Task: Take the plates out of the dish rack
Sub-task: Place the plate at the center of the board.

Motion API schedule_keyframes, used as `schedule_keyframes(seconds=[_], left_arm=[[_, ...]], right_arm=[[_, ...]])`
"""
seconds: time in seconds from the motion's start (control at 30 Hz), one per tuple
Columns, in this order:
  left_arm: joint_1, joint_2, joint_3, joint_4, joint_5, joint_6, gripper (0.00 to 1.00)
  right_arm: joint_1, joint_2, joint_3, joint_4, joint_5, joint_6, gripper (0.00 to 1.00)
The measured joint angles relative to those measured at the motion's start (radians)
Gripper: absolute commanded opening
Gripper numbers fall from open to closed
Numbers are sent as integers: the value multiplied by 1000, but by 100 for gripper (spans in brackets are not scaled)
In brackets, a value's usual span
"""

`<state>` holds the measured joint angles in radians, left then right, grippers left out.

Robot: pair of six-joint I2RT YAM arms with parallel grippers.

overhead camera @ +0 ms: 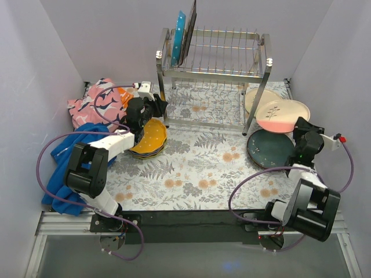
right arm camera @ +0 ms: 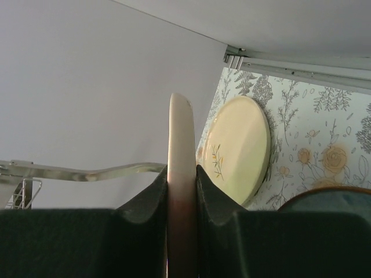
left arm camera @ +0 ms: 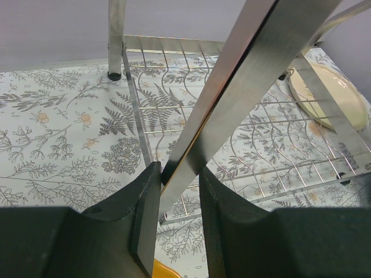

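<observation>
The chrome dish rack (overhead camera: 214, 58) stands at the back and holds a teal dotted plate (overhead camera: 178, 37) and a dark square plate (overhead camera: 190, 29) upright at its left end. My left gripper (overhead camera: 155, 107) is shut on the rack's front left leg (left arm camera: 255, 69), which runs between its fingers (left arm camera: 177, 174), just above a stack of orange plates (overhead camera: 148, 139). My right gripper (overhead camera: 300, 128) is shut on the rim of a pink-and-cream plate (overhead camera: 284, 116), seen edge-on in the right wrist view (right arm camera: 179, 133), over a cream plate (overhead camera: 259, 97) and a dark blue-grey plate (overhead camera: 271, 147) on the table.
A pink patterned cloth (overhead camera: 93, 104) and a blue cloth (overhead camera: 64, 162) lie at the left edge. The rack's lower shelf (left arm camera: 261, 139) is bare wire. The cream plate (right arm camera: 237, 150) lies near the back right corner, by the walls.
</observation>
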<state>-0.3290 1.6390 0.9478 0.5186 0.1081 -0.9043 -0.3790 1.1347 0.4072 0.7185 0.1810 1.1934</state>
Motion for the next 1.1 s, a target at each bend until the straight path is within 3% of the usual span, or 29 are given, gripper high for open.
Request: schedule_keyframes(seconds=[0.17,0.43,1.0,1.1], left_arm=[[2,0,-6,13,3,-1,0],[2,0,-11,21,3,0,0],[1,-17,-37,35,0,25,0],[0,-17,-37,36,0,29,0]], right_arm=[[5,199,10,212,-21,9,1],[33,417,112,333,16,8,1],[138,797,357,384,108,6,1],[138,827,358,381,110,-2,9]])
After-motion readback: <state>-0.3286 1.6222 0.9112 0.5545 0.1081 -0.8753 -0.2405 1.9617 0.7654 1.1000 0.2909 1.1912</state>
